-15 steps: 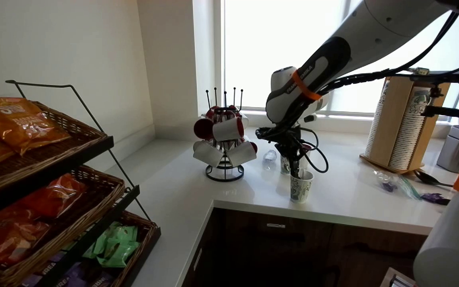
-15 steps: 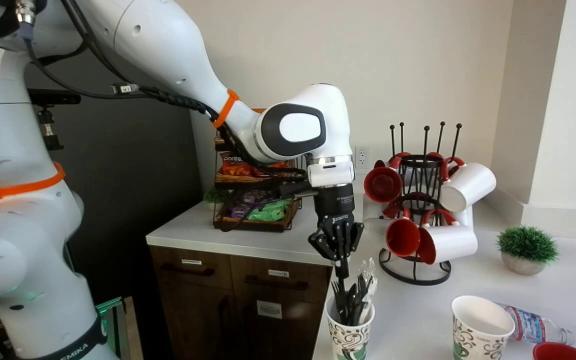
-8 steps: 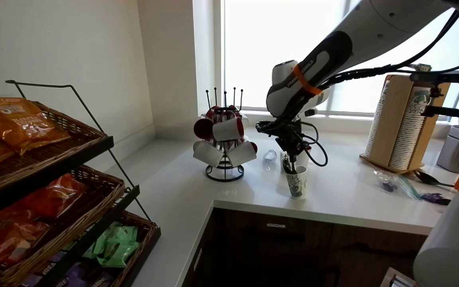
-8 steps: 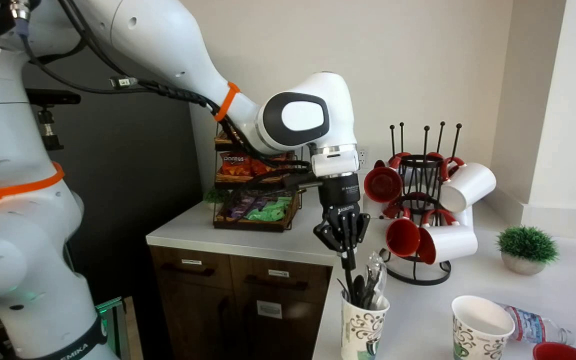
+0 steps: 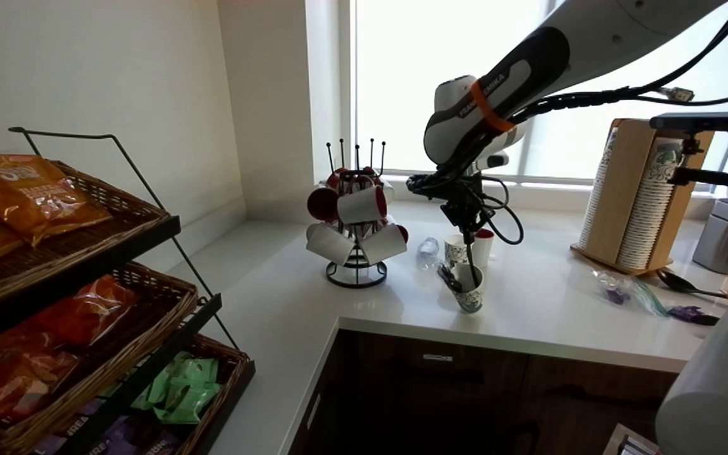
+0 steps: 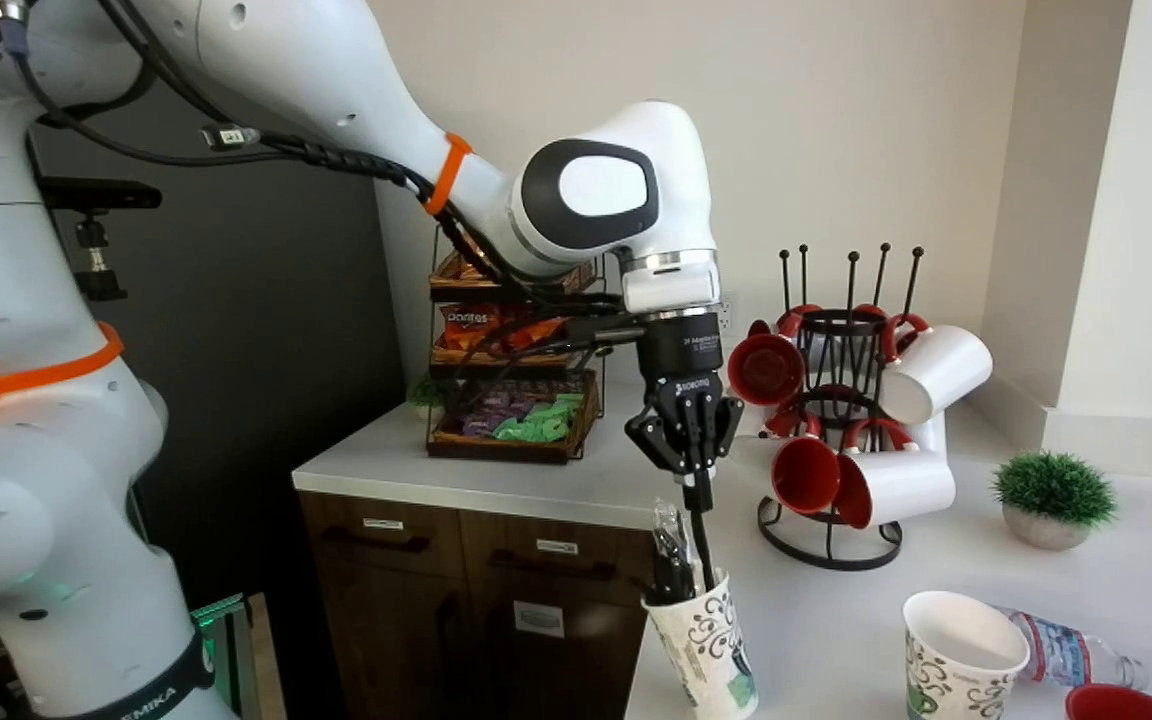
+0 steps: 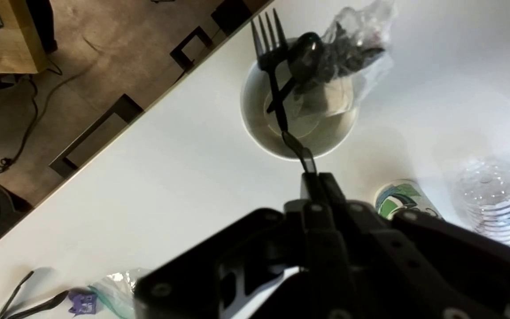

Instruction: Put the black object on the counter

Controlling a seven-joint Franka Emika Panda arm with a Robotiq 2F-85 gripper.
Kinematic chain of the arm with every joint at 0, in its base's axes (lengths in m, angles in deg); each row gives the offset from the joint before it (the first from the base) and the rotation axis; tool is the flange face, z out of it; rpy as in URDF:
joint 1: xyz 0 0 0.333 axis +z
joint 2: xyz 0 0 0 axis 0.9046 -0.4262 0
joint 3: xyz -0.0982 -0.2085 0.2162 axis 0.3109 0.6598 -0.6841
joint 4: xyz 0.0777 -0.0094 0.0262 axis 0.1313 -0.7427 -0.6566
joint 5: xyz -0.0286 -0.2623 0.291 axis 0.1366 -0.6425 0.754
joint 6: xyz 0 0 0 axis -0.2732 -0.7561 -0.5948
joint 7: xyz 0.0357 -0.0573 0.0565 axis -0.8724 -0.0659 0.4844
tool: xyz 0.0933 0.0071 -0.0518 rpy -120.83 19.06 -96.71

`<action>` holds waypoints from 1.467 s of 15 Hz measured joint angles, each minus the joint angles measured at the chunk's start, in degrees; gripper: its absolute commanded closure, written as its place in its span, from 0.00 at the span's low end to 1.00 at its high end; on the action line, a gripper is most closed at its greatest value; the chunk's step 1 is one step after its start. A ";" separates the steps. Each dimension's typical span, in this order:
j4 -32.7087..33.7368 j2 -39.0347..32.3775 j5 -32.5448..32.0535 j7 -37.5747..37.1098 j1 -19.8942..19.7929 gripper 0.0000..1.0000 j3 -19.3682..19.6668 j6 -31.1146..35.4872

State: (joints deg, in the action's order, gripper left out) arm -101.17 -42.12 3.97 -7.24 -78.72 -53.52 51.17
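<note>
My gripper (image 6: 699, 492) is shut on the end of a thin black utensil (image 6: 703, 548), which hangs down into a patterned paper cup (image 6: 708, 650). The utensil also shows in an exterior view (image 5: 473, 262) and in the wrist view (image 7: 297, 146); its lower end is hidden in the cup. The cup hangs tilted from the utensil, just above the white counter (image 6: 816, 640) near its front edge. Other black cutlery leans out of the cup: a fork (image 7: 271, 55), a spoon (image 7: 306, 51) and plastic-wrapped pieces (image 7: 357, 53). In an exterior view the gripper (image 5: 469, 239) is above the cup (image 5: 470, 298).
A mug rack (image 6: 841, 400), a small plant (image 6: 1054, 495), another paper cup (image 6: 966, 650) and a water bottle (image 6: 1061, 650) stand or lie on the counter. A cup dispenser (image 5: 632, 196), a black spoon (image 5: 686, 284) and a snack rack (image 5: 149, 253) are farther off.
My gripper has risen, drawing the black utensil partly up out of the cup. The cup has gone from upright to tilted, and its other cutlery has swung aside with it.
</note>
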 measured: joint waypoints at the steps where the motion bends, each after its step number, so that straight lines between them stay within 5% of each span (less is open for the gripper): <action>1: 0.00 0.11 0.00 -0.02 0.00 0.99 0.00 -0.07; 22: 1.60 -2.77 -0.05 -5.16 -1.57 0.99 2.52 0.62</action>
State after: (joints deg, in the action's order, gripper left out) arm -99.57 -44.89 3.92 -12.40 -80.29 -51.00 51.80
